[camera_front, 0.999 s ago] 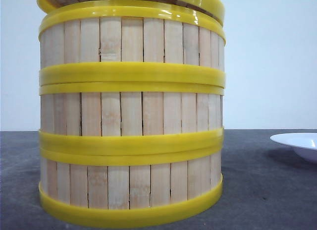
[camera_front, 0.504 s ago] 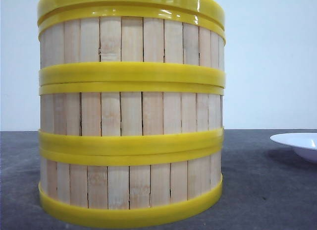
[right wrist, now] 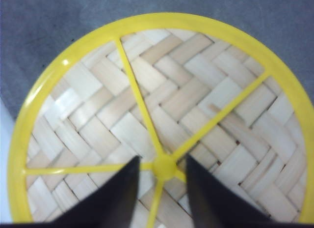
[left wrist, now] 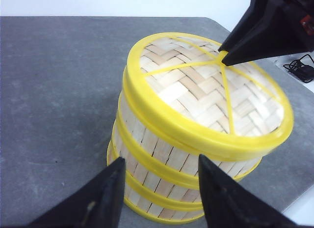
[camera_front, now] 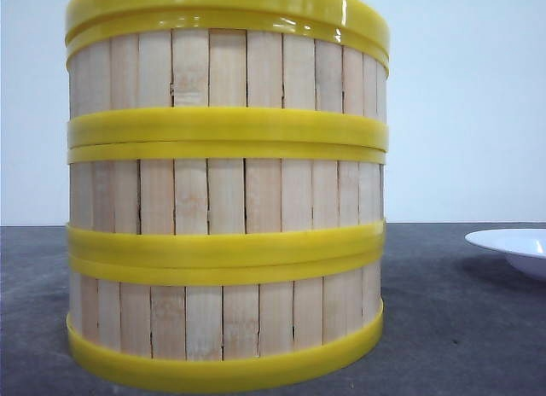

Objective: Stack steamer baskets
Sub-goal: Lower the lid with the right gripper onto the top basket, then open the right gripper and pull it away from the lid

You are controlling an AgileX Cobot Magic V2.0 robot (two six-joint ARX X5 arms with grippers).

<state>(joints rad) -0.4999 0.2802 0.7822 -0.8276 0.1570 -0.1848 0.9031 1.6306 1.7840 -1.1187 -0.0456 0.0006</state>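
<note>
Three steamer baskets (camera_front: 226,200) stacked in one column on the grey table (camera_front: 461,328), one woven lid (left wrist: 211,90) seated on top. Right gripper (right wrist: 159,179) has fingers parted, straddling the lid's centre knob (right wrist: 164,166) without pinching it. Left gripper (left wrist: 162,188) spread, gripping nothing, stack just beyond its fingertips. Risk: right fingers snagging the knob on lift could drag the lid off or tip the column. One white plate (camera_front: 512,247), well apart.
</note>
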